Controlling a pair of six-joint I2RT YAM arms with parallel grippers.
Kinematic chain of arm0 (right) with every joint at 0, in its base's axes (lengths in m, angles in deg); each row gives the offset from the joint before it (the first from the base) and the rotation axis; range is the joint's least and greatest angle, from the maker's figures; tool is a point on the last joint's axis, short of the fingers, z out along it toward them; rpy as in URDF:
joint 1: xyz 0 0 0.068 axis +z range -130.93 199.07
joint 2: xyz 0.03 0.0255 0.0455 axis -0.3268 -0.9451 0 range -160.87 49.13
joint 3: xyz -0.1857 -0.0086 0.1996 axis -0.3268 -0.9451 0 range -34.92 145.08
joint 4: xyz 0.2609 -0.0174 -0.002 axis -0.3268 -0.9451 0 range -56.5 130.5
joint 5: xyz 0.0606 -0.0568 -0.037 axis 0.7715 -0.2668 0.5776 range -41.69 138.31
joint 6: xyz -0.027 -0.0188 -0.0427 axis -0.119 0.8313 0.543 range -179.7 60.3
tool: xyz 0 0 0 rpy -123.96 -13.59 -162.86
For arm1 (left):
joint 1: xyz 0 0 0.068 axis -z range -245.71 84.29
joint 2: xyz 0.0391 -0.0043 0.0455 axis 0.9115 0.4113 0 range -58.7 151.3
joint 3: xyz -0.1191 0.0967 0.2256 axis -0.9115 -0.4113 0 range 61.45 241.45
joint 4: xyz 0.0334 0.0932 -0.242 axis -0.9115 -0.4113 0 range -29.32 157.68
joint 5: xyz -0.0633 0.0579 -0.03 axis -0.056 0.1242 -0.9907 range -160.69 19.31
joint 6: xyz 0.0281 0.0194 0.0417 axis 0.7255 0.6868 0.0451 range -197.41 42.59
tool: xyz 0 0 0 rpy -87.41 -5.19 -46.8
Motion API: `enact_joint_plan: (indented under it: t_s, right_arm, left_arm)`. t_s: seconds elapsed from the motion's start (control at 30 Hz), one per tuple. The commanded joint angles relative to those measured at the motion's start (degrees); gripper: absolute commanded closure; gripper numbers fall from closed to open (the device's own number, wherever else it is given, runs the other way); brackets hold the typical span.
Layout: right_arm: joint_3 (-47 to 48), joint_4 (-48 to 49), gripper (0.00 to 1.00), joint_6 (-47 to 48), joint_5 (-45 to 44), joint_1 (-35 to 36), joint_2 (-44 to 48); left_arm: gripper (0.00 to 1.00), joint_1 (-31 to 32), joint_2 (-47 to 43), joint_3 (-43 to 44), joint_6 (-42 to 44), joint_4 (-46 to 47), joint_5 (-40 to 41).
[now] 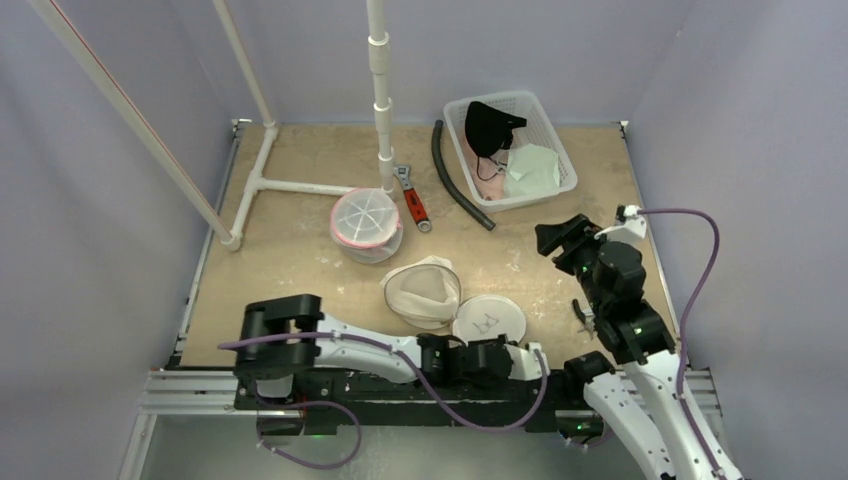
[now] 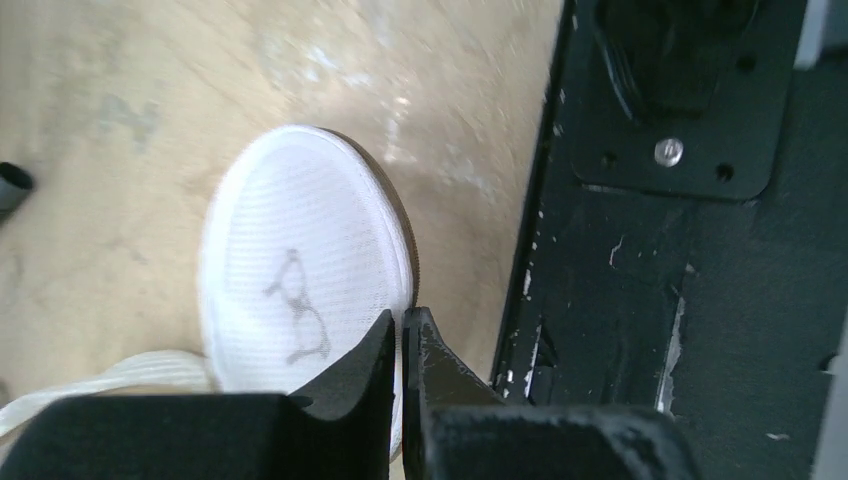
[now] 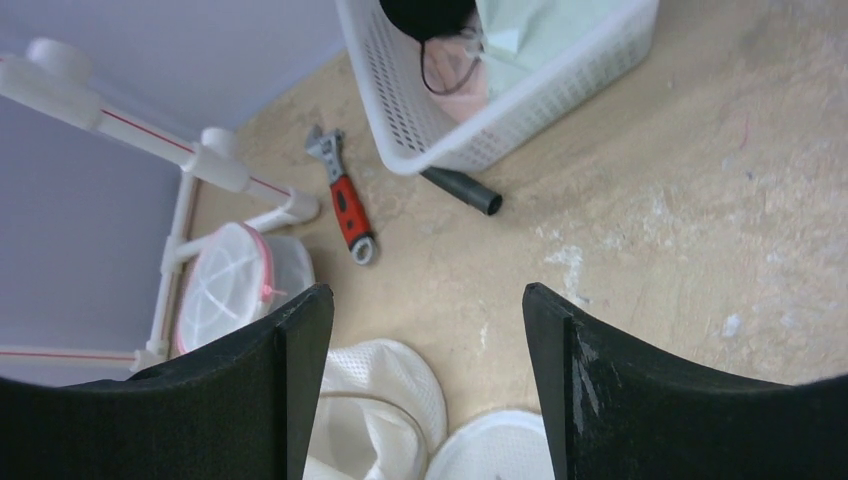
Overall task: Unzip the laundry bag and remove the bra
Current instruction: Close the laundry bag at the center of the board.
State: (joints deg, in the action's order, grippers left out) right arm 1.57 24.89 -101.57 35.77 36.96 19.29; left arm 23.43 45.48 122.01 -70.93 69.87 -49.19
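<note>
The white round mesh laundry bag [image 1: 488, 320] lies on the sandy wooden desk [image 1: 300, 270] near the arm bases. One flat face of it, inked with a small bra outline, is turned up, and its other half [image 1: 420, 290] gapes open just to the left. A cream shape sits in that open half; it may be the bra, but I cannot tell for sure. The left gripper [image 2: 402, 335] lies low at the bag's near rim. Its jaws are drawn almost together with a sliver of white between them, so they seem to pinch the rim, though whether they hold the zip tab or only mesh cannot be told. The right gripper [image 3: 425, 310] hangs above the desk well to the far right of the bag, with its jaws wide and holding nothing. The main risk, as I judge it, is that nothing pins the light bag. A pull from the left arm could drag the whole bag toward the near edge instead of running the zip. If only mesh is caught, the fabric may bunch or slip free.
</note>
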Motion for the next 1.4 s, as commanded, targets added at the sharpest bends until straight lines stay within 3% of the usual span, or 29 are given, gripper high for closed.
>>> enact_joint_plan:
  t_s: [0.0,0.17,0.43,0.93,1.23,1.37]
  right_arm:
    - [8.2,-1.19,0.27,3.94,-3.15,-0.22,0.7]
    - [11.9,-2.61,0.27,5.45,-1.84,-0.22,-0.64]
    - [7.2,-0.63,0.27,3.77,1.21,-0.19,0.05]
    - [-6.46,9.62,0.27,-0.64,18.8,-0.18,2.8]
    - [-20.38,25.86,0.3,-18.13,34.95,0.01,4.41]
    - [-21.65,24.77,0.3,-20.77,36.0,-0.03,5.86]
  left_arm:
    - [1.0,-1.17,-10.9,-2.48,-5.69,8.56,2.66]
    - [1.0,-4.85,-20.28,-7.17,-13.37,15.06,-0.44]
    - [1.0,-11.98,-33.08,-15.79,-23.42,22.32,-0.99]
    - [1.0,-22.59,-53.44,-39.87,-55.1,37.46,8.28]
    - [1.0,-22.61,-55.59,-56.34,-70.67,53.56,18.3]
    - [1.0,-22.61,-54.16,-58.63,-72.82,56.16,20.39]
